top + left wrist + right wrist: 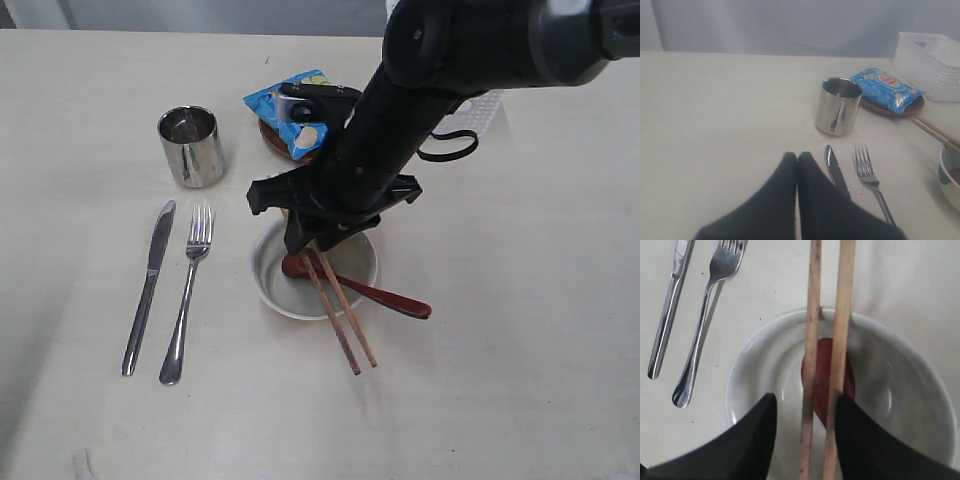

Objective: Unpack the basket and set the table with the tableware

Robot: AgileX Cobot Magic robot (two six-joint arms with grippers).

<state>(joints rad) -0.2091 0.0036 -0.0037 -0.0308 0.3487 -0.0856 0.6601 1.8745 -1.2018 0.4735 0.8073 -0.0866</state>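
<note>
Two chopsticks (345, 302) lie across the bowl (275, 295) rim, near ends out above the table (500, 350), over a spoon (395, 300) resting in the bowl. Right gripper (805, 399) hangs above, jaws apart astride the chopsticks, not pinching them. Beside the bowl lie knife (148, 285) and fork (188, 290). Left gripper (797, 157), closed and empty, hovers near the knife. Behind stand the cup (191, 146), then a bag (270, 105) on the plate (275, 143), with the basket (930, 65) farthest.

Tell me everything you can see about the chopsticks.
Two slim, light-brown wooden chopsticks lie side by side, nearly parallel, across the white bowl, leaning on its rim with their far ends out over the table. They pass above the reddish spoon and sit between the spread fingers of the right gripper, a gap showing on one side.
</note>
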